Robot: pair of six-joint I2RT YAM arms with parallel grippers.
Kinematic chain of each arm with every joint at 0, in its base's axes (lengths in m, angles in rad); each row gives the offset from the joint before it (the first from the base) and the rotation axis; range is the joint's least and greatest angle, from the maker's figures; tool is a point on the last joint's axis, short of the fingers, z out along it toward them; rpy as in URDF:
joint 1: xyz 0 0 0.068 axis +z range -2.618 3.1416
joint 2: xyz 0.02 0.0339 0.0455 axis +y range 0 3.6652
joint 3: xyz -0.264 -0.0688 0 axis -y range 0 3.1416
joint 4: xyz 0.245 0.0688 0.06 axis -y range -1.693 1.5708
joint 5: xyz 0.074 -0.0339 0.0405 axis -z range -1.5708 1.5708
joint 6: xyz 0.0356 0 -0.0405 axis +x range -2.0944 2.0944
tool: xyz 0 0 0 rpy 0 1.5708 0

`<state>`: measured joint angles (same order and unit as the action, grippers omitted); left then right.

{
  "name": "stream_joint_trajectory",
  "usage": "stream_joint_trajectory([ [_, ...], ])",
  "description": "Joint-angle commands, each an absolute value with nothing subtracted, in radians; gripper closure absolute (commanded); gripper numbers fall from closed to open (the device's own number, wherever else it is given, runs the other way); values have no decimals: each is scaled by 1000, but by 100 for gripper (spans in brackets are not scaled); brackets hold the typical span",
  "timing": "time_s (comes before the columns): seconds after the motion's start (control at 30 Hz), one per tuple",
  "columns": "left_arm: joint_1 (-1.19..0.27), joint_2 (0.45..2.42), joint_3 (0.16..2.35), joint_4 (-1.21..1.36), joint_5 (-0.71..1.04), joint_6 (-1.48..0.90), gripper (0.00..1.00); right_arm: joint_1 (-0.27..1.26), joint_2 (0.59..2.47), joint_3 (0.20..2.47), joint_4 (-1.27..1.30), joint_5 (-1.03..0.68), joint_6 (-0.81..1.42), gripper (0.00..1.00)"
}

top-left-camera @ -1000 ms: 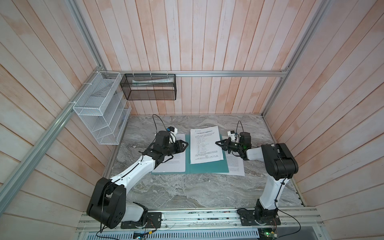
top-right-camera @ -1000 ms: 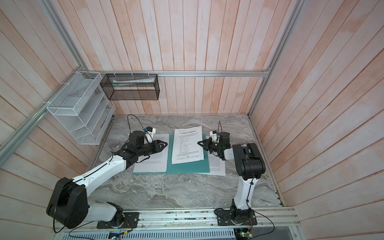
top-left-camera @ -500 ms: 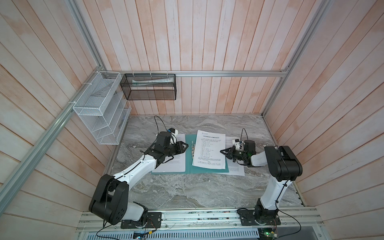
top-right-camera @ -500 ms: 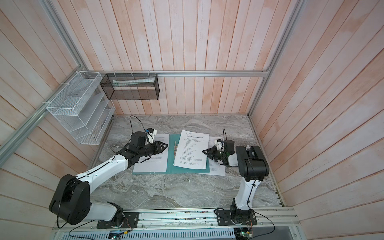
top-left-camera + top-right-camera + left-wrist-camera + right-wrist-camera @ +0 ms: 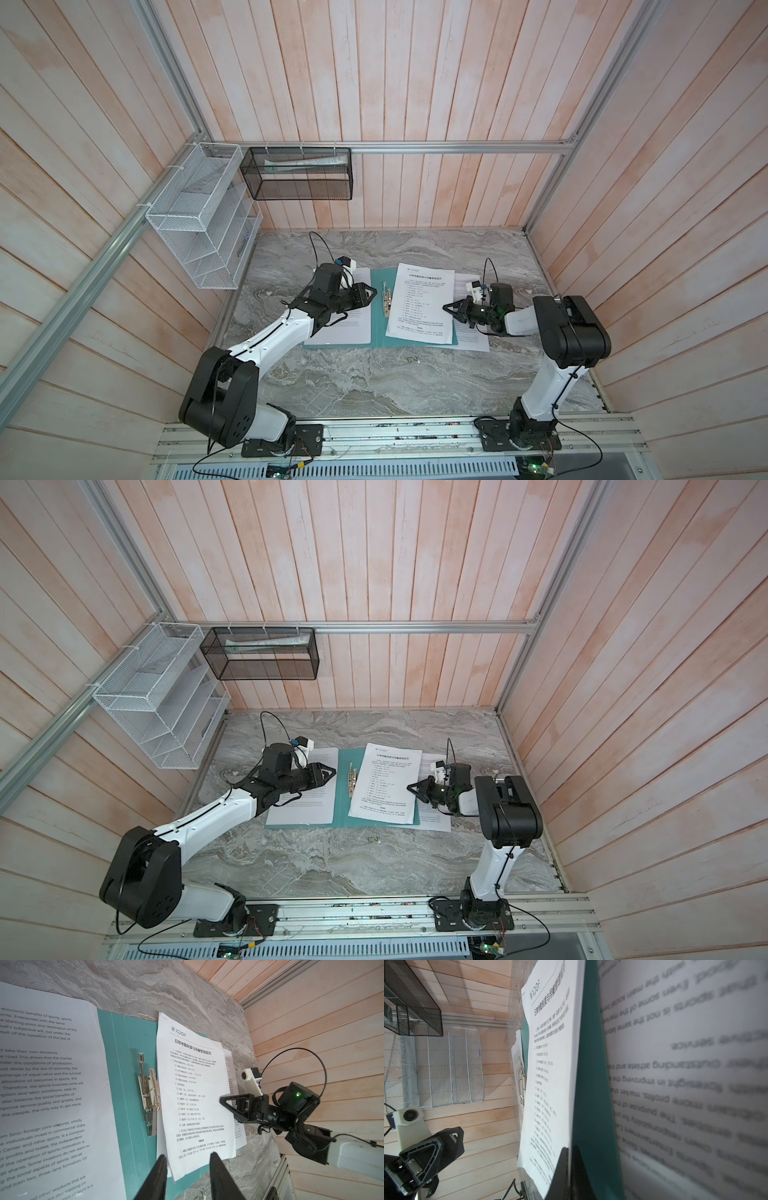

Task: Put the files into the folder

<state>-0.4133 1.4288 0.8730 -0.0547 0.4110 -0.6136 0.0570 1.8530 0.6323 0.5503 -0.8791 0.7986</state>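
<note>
White sheet now lies lower on the teal folder.

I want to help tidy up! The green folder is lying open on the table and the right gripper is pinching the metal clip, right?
Not quite. The folder does lie open, but the right gripper is pinching the edge of a printed sheet, not the metal clip. The right wrist view shows it.

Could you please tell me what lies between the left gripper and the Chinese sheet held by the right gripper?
The folder's metal clip on bare teal, seen in both top views. The left gripper is open; the right gripper pinches the sheet.
</note>
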Motion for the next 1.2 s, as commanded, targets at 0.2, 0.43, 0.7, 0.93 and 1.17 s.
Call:
stream_joint_trajectory([
  [0.2,-419,1443,850,-32,414,-607,63,59,1845,629,407,-845,642,100],
  [0.43,-420,1465,852,-26,419,-603,63,118,1869,789,180,-763,455,100],
  [0.7,-420,1480,850,-20,425,-601,63,196,1898,914,24,-652,348,100],
  [0.93,-421,1491,851,-21,428,-597,63,191,1835,898,-38,-601,278,100],
  [1.17,-422,1494,858,-20,430,-598,63,177,1821,904,-48,-631,230,100],
])
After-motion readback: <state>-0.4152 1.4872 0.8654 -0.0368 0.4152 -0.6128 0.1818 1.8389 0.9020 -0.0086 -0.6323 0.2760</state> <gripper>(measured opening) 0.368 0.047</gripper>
